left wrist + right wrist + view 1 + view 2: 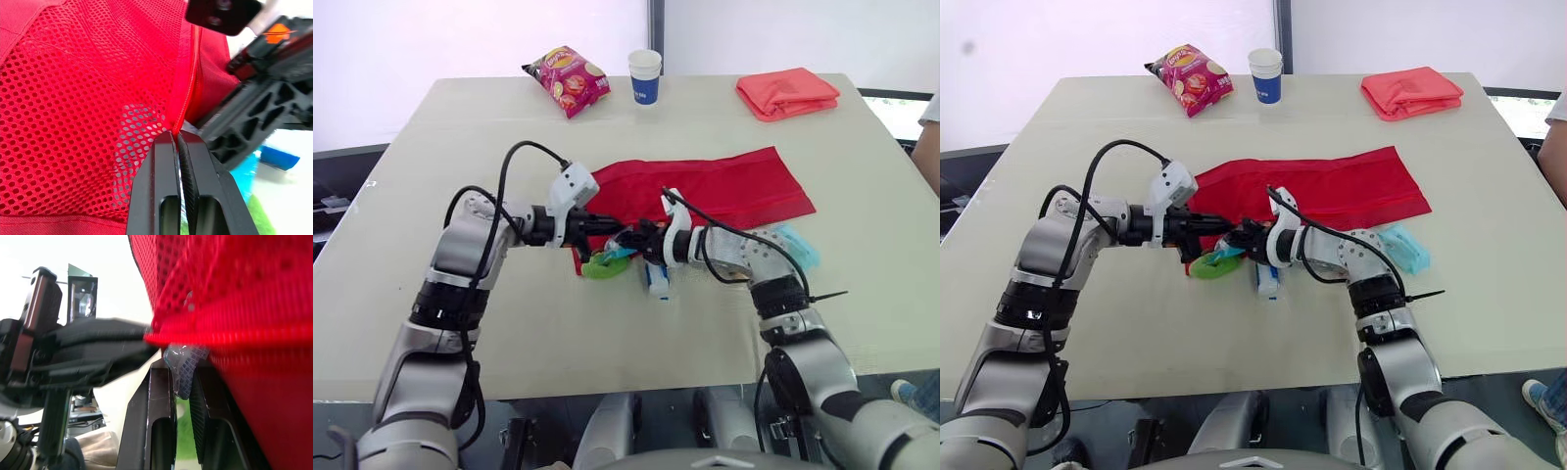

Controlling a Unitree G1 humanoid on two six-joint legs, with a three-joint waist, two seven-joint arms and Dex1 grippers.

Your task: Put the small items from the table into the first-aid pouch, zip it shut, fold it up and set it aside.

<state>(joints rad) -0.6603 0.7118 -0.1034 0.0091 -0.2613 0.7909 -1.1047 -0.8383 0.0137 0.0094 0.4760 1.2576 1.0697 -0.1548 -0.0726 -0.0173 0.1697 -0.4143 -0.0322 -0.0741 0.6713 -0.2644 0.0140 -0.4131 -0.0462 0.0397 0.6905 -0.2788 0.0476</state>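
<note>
The red first-aid pouch (705,191) lies unfolded across the middle of the table, its mesh pocket (73,98) facing up. My left gripper (610,227) is shut on the pouch's zipper edge (188,83) at its near left corner. My right gripper (629,241) meets it from the right, shut on a small clear packet (185,363) held right at the pouch's red edge. A green item (602,264) and a blue-and-white tube (657,280) lie on the table just below both grippers. A teal packet (799,245) rests beside my right forearm.
A chips bag (566,78), a blue-and-white paper cup (645,75) and a folded coral cloth (788,93) sit along the far edge. A person's arm (930,137) shows at the right edge of the table.
</note>
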